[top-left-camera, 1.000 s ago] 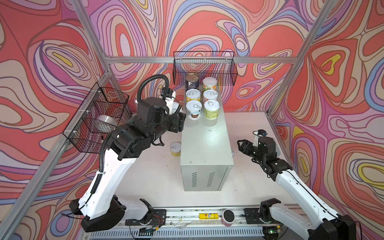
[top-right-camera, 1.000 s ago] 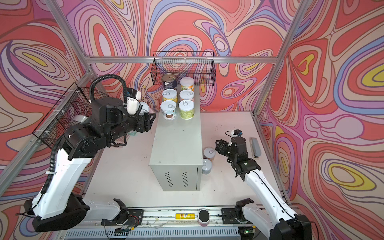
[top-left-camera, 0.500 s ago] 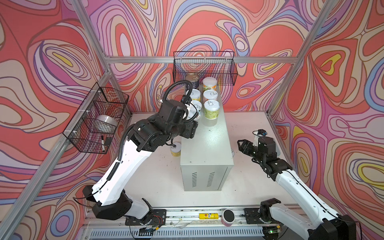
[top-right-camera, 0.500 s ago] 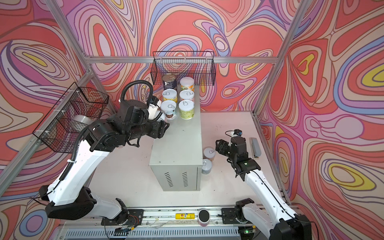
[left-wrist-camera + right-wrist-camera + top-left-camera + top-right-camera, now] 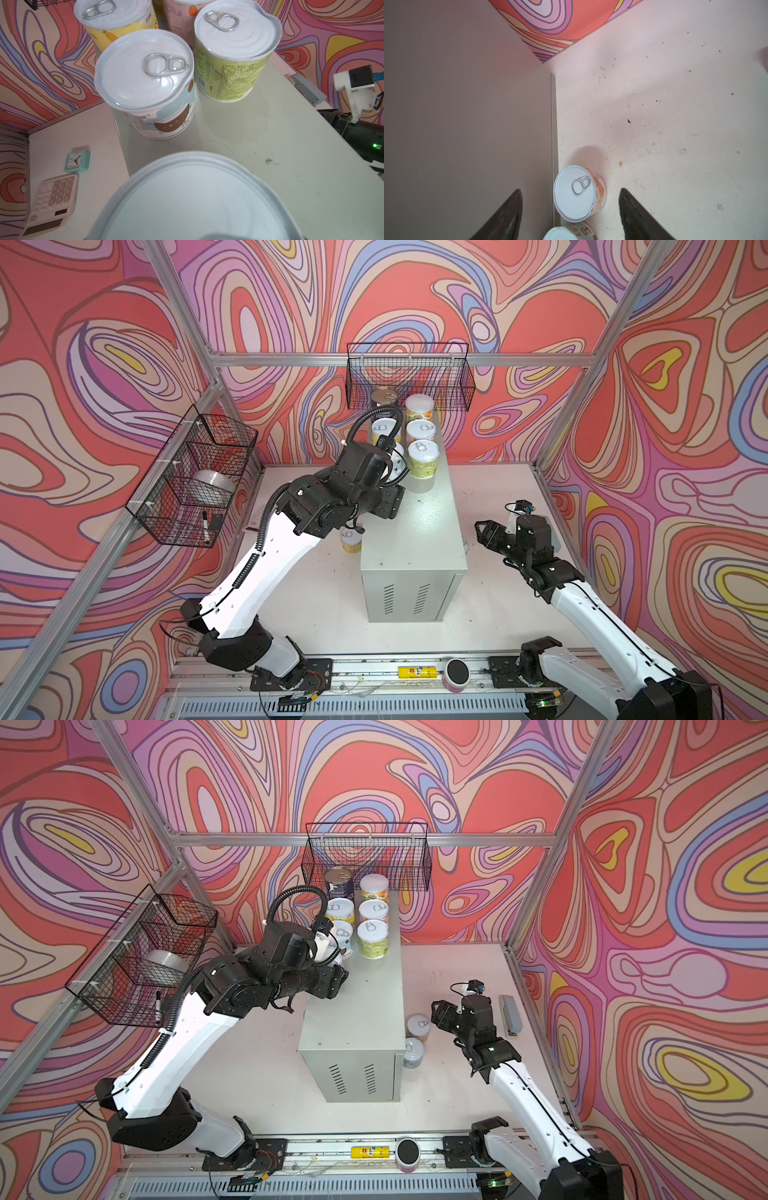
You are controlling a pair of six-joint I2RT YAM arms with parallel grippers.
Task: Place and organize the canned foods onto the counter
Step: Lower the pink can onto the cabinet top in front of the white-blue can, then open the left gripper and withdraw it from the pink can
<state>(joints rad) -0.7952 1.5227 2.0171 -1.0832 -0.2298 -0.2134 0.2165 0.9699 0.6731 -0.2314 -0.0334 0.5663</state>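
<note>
Swinging in from the side, the left gripper (image 5: pixel 390 501) has come over the counter (image 5: pixel 419 539) since a second ago. It holds a white-lid can (image 5: pixel 195 199) tight. Just ahead of it stand the brown-face can (image 5: pixel 145 83) and the green can (image 5: pixel 232 58), and bare top lies right under it. It is best to go straight down, keep the can upright, stop just short of those two, then let go. Far to its right, the right gripper (image 5: pixel 436 1016) hangs with jaws wide, and an orange can (image 5: pixel 577 193) stands on the table just below them.
</note>
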